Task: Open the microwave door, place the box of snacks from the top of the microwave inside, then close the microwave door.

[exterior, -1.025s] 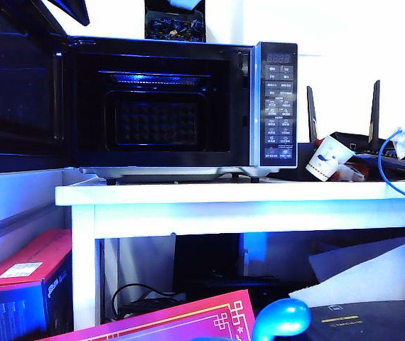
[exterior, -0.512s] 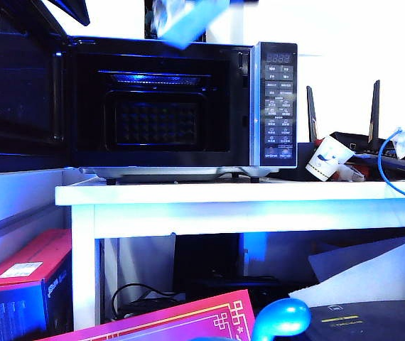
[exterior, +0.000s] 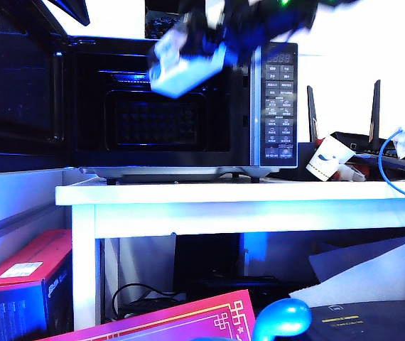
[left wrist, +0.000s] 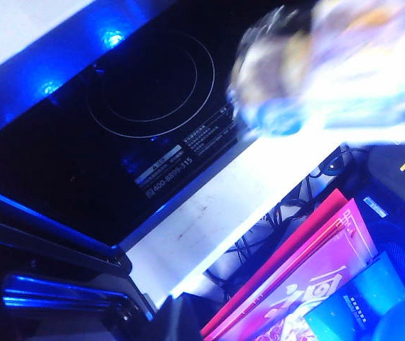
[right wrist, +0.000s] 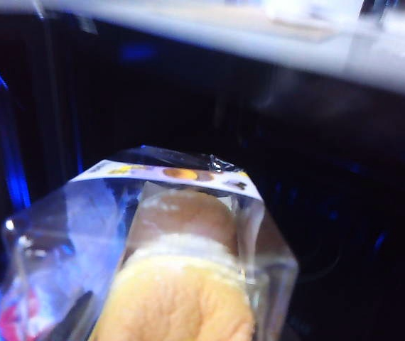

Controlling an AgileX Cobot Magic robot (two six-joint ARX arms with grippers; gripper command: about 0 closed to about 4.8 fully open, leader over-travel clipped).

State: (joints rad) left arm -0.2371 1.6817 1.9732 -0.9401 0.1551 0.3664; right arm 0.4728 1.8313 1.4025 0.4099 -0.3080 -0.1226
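Box of snacks (exterior: 185, 64) rides in right pincer (exterior: 209, 39), jaws clamped on it, hanging before the upper lip of the microwave (exterior: 181, 106) cavity. Opening lies at about 7 o'clock from the box in exterior view; microwave door (exterior: 18, 92) swung wide at 9 o'clock. Right arm clearly nearer. Left pincer shut, empty; its place in exterior view cannot be told.

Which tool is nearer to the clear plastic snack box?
Right. The right tool grips the clear plastic snack box before the open cavity; the left tool's place in the exterior view cannot be told.
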